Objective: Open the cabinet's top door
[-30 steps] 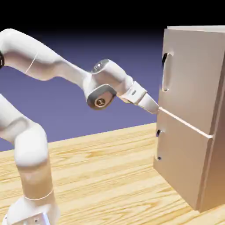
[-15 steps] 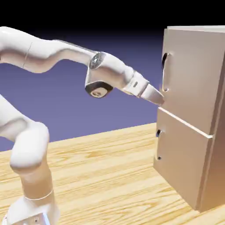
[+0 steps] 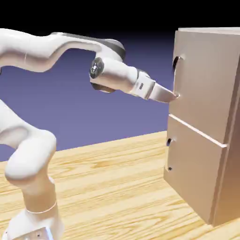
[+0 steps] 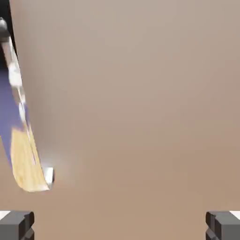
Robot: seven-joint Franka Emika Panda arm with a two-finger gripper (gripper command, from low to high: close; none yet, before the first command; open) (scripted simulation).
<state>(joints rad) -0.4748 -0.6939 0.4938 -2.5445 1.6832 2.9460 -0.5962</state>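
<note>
Rendered simulation test scene, not a lived-in room. Flat blue-violet backdrop [image 3: 93, 93] fading to black at the top, no walls or fittings. Light wood-grain tabletop [image 3: 117, 187] with repeating plank texture. Smooth white jointed robot arm [image 3: 28, 154] facing a plain, boxy beige-tan cabinet [image 3: 206, 126] with untextured panels.

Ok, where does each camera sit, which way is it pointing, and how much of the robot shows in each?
Exterior view: fixed beside the robot, looking across the table at the cabinet on the right; most of the arm and the tool show.
Hand view: on the hand, looking along the open tool at the top door, close up; only the two grey fingertips show.
Shared: top door and its bar handle, at the hand view's left edge.
</note>
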